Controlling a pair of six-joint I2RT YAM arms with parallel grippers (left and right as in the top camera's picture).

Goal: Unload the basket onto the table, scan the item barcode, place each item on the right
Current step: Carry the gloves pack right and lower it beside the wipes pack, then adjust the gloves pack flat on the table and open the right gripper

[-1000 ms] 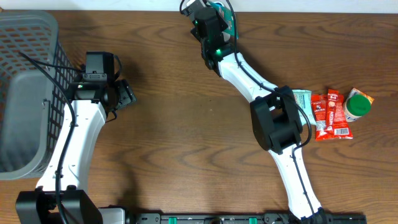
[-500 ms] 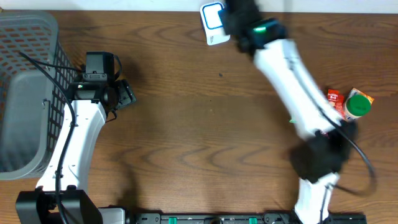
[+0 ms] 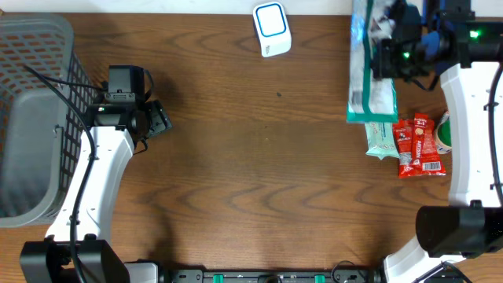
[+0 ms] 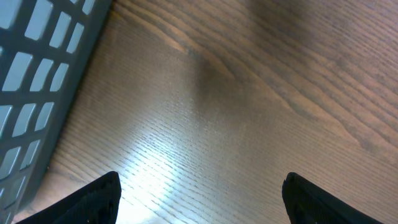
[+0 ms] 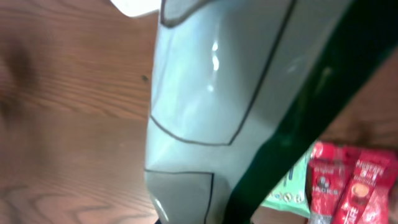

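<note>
Though glossy, a long green-edged plastic pouch (image 3: 372,93) in the right pincer (image 3: 391,38)

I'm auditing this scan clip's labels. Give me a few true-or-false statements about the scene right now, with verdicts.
1. The right gripper is shut on the green-and-white packet. True.
2. That packet lies on top of the scanner. False: it is off to the scanner's right, apart from it.
3. The left gripper holds a red sachet. False: its fingers are open and empty; the red sachets lie on the table.
4. The basket sits beside the left arm. True.
</note>
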